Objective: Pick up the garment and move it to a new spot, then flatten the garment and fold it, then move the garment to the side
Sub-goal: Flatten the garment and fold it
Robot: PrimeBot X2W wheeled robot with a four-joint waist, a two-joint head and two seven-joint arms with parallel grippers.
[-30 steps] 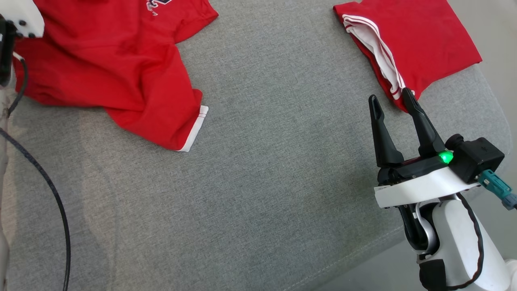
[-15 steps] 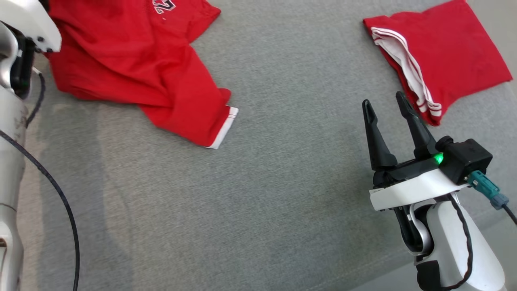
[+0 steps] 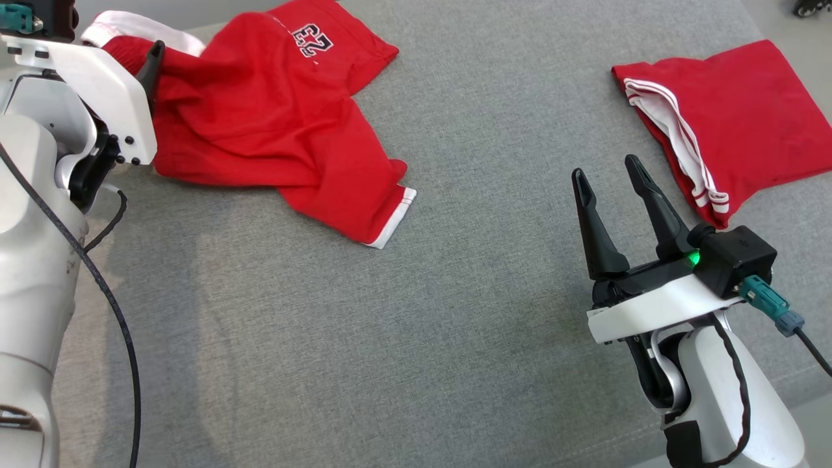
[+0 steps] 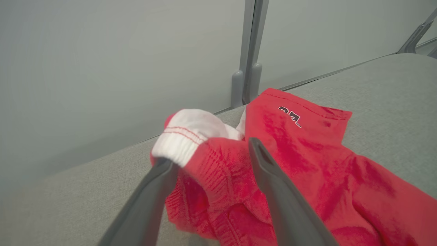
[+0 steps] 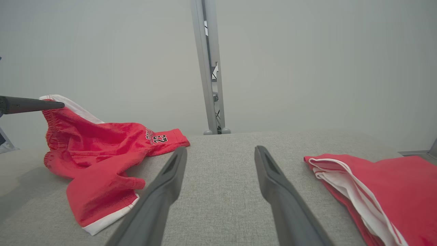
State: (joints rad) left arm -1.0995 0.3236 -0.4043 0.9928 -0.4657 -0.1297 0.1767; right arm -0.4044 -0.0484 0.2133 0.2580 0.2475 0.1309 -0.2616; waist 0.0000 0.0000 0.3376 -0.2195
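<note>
Grey cushion surface (image 3: 455, 292) carries the crumpled red garment (image 3: 273, 130) at its far left. Left gripper (image 4: 210, 153) has just spread its jaws, waistband (image 4: 184, 136) loose between them: relocation judged complete, flattening next. Right gripper (image 3: 604, 167) stands open, empty.

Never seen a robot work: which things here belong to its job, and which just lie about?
Job: crumpled red cloth shorts numbered 23; left claw at them; right claw.
Lying about, likely: folded red white-striped cloth garment; grey metal post.
</note>
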